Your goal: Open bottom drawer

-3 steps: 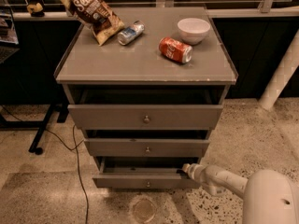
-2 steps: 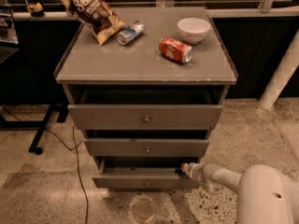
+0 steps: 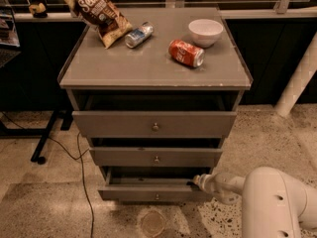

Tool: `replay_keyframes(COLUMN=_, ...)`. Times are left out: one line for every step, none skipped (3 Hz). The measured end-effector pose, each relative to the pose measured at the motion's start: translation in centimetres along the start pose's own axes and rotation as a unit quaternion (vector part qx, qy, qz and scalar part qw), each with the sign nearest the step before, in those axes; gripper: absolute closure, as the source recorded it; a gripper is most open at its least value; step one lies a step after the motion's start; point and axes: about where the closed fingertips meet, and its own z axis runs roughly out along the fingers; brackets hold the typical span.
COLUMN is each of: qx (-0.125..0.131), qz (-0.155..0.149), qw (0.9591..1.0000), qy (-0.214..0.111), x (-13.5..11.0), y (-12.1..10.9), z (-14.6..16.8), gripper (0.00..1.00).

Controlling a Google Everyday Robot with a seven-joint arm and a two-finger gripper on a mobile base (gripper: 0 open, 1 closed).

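The bottom drawer (image 3: pixel 148 193), lowest of three grey fronts in the cabinet, stood a little way out, its small knob (image 3: pixel 157 197) at the centre; the pincer (image 3: pixel 195 181) sat at the drawer's right end, against its top edge, on the tip of a white arm (image 3: pixel 270 197) reaching in from the lower right; whether it was open or closed could not be told; on the tabletop (image 3: pixel 148 71) lay a crisp bag (image 3: pixel 96 11), a blue can (image 3: pixel 138 34), a red can (image 3: pixel 185 52) and a white bowl (image 3: pixel 205 32)
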Motion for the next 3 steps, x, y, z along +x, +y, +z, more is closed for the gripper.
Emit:
replay_keyframes(qx=0.003, qz=0.005, qw=0.9998, qy=0.017, x=0.6, y=-0.6, z=-0.4, gripper=1.00)
replay_keyframes(qx=-0.001, qz=0.007, qw=0.9994, qy=0.033, x=1.3, y=-1.2, z=-1.0, gripper=1.00)
replay_keyframes(qx=-0.007, qz=0.011, qw=0.9982, qy=0.059, x=2.0, y=-1.6, z=-1.3, gripper=1.00)
